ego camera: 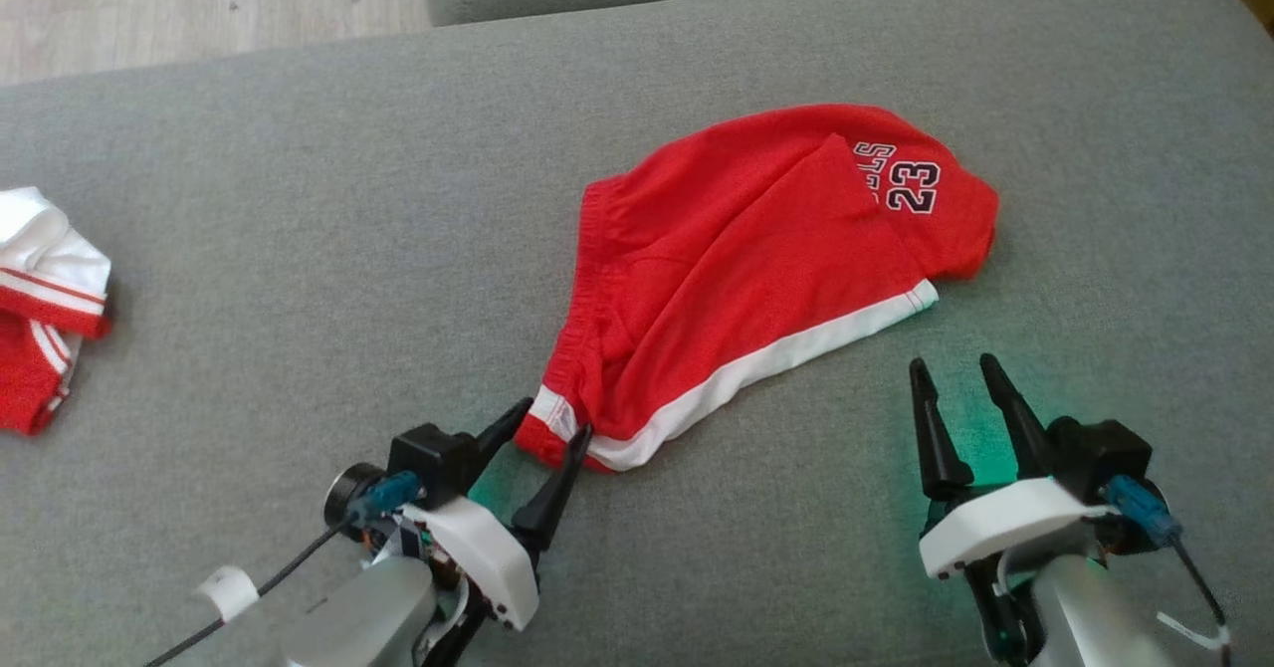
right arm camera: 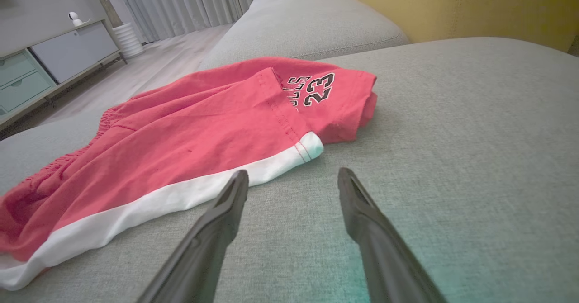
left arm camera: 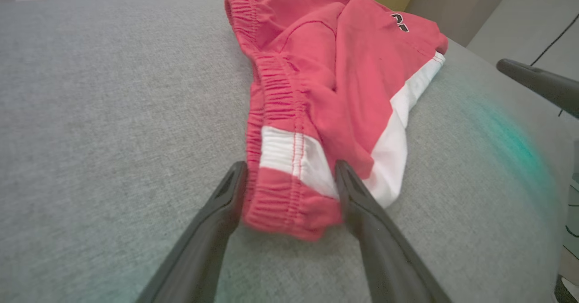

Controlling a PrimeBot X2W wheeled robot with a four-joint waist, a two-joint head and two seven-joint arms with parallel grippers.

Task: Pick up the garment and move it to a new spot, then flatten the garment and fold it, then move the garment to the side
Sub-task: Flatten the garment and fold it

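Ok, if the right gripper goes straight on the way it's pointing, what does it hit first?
Probably the red shorts: the right gripper, open, points over bare sofa cushion at their white-trimmed leg hem, though depth is unclear.

A garment (ego camera: 756, 249) lies mid-way across a sofa cushion (ego camera: 299, 249), its near-left corner between the left gripper (ego camera: 554, 420) fingers, the right gripper (ego camera: 952, 361) near its right hem, another piece of clothing (ego camera: 45, 299) far left.
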